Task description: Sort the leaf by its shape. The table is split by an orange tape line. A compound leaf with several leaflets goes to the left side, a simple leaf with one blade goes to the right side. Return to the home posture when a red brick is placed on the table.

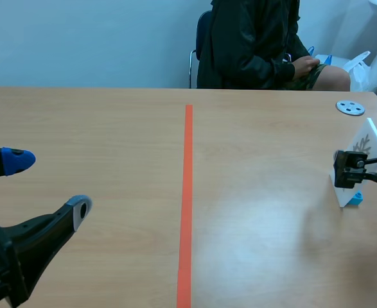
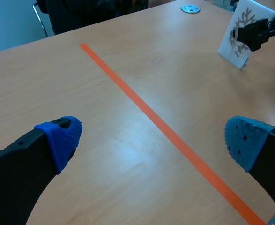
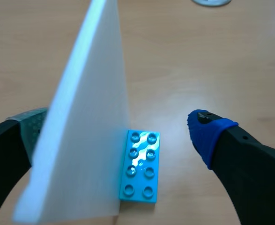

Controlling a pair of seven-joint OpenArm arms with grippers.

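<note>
Worktop (image 1: 111,128) seen near to far. Nearest, on the left half, the left fingers (image 1: 11,160) (image 2: 62,140) hang spread wide over bare wood, blue pads apart, holding nothing. An orange tape line (image 1: 187,205) (image 2: 146,112) runs away down the middle. On the right half, near the worktop's right edge, a white card (image 1: 367,138) (image 2: 240,33) (image 3: 81,140) stands tilted on a blue brick (image 1: 356,199) (image 3: 139,166); its face carries a dark leaf print with a branching outline, too small to class. The right fingers (image 1: 349,168) (image 3: 207,133) are spread to either side of the card: one pad is partly hidden behind it, so contact there cannot be told, and the other is apart from it, beside the brick. Beyond the card lies a grey disc (image 1: 350,107) (image 2: 190,8) with holes. Farthest, a person (image 1: 252,45) in dark clothing sits on a chair (image 1: 201,38) across the worktop, hands together in the lap.
</note>
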